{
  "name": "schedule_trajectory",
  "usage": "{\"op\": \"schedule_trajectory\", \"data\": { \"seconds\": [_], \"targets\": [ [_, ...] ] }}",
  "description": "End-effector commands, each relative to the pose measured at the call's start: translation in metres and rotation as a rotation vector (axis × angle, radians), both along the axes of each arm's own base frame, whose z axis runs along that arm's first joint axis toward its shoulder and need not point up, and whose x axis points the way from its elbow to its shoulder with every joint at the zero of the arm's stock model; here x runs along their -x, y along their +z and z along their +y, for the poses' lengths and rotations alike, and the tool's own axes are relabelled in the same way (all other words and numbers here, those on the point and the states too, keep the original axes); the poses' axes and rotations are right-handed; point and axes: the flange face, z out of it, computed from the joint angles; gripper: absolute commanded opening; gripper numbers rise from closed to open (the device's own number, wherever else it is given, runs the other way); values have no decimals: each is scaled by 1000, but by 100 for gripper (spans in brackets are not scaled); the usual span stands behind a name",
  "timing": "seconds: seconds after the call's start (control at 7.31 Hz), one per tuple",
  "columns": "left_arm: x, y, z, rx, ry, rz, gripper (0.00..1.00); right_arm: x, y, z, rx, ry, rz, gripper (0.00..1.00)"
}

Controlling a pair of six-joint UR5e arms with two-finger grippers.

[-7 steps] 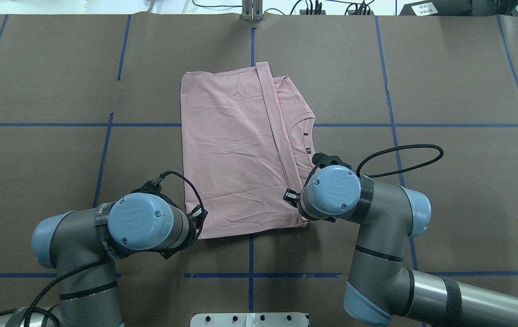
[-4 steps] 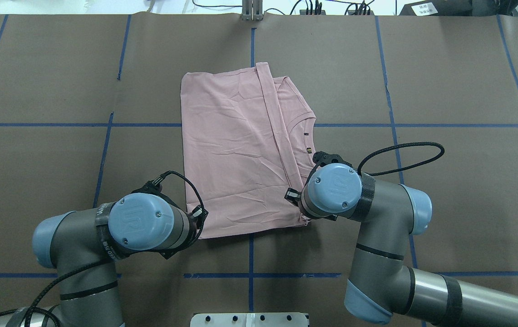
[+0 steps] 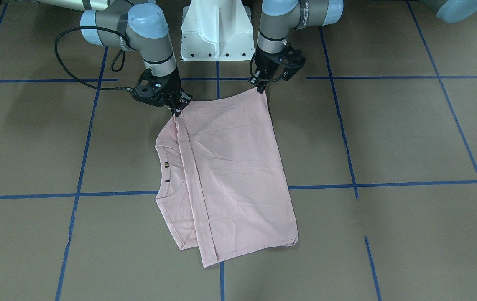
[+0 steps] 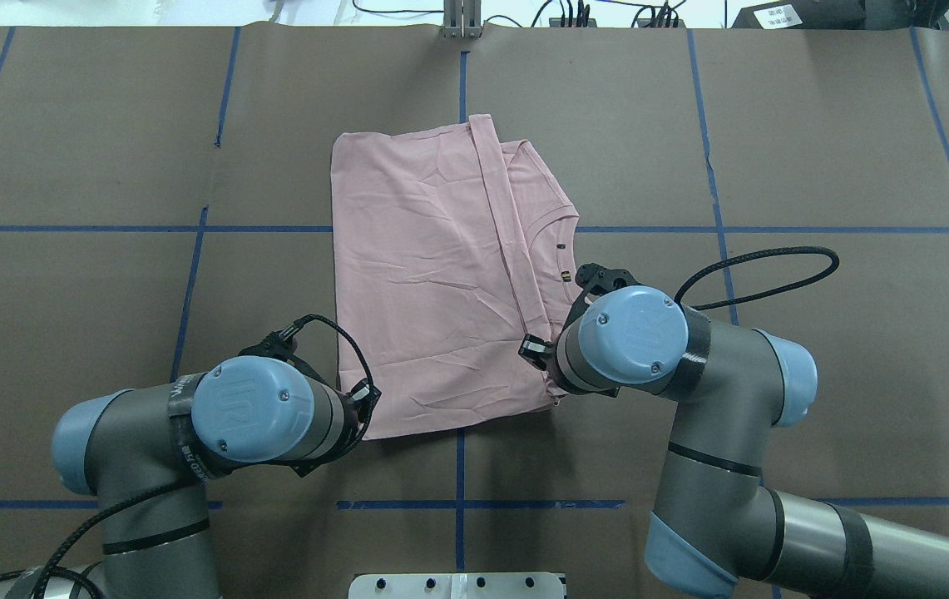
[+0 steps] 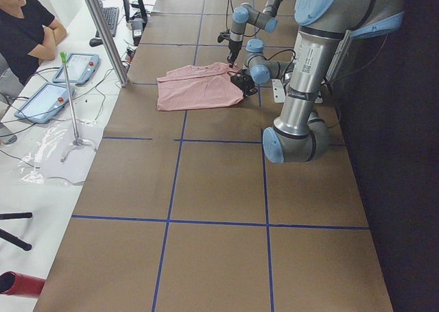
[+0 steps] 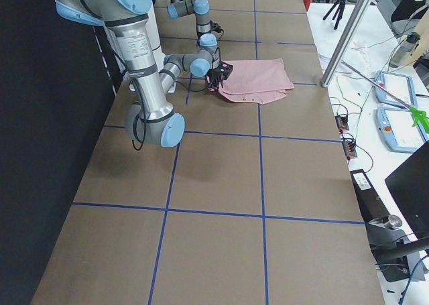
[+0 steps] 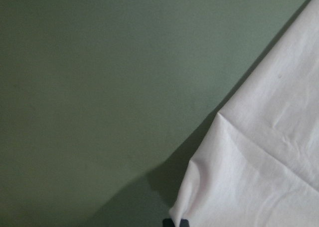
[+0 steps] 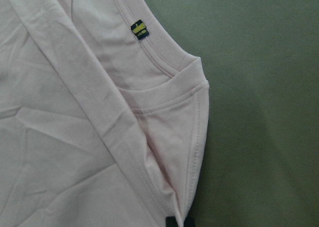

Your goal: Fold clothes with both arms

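T-shirt [image 4: 432, 274], pale pink, lies folded into a rough rectangle at mid table [image 4: 815, 150], across the crossing of two blue tape lines [image 4: 457, 503]. Plain side up, no print showing. A stitched hem runs as a long diagonal strip over it, and the ribbed collar [image 4: 553, 229] opens toward the robot's right. The far edge and left edge lie straight and flat. The robot-side edge is strung between the two grippers and casts a thin shadow. Left gripper [image 3: 260, 85] is pinched on the near left corner; the left wrist view shows the bunched corner at a black fingertip. Right gripper [image 3: 177, 109] is pinched on the near right corner, where the sleeve hem and the diagonal strip meet, as seen in the right wrist view. Bare brown surface shows on every side of the shirt, which sits well apart from the table edges. The white pedestal base [image 3: 215, 29] stands near, behind the held edge. A small dark tag with a yellow stripe [image 8: 139, 30] sits on the collar, its writing too small to read; a second tiny dark tag is beside it. The light-blue joint cap [image 4: 245, 408] on the left arm bears a "UR" mark. A seated person [image 5: 27, 31] and two tablet-like devices [image 5: 75, 68] are beyond the far table edge.
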Motion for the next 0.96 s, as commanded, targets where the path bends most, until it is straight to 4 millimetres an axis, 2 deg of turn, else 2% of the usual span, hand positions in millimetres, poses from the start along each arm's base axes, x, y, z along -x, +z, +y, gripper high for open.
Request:
{"op": "schedule_trajectory", "data": {
  "seconds": [0.0,0.14,0.41,0.68,0.82],
  "targets": [
    [9,-4,37,-20,71,10,0,-18,-19,30,12,-51,-63,0],
    [18,-12,55,-17,101,-3,0,-27,-24,57,28,-74,-90,0],
    [30,-27,93,-13,166,-14,0,-21,-34,101,66,-117,-122,0],
    [36,-33,101,-12,184,4,0,-21,-36,107,58,-119,-127,0],
    [32,-29,95,-16,175,-9,0,-17,-35,105,55,-114,-125,0]
  ]
}}
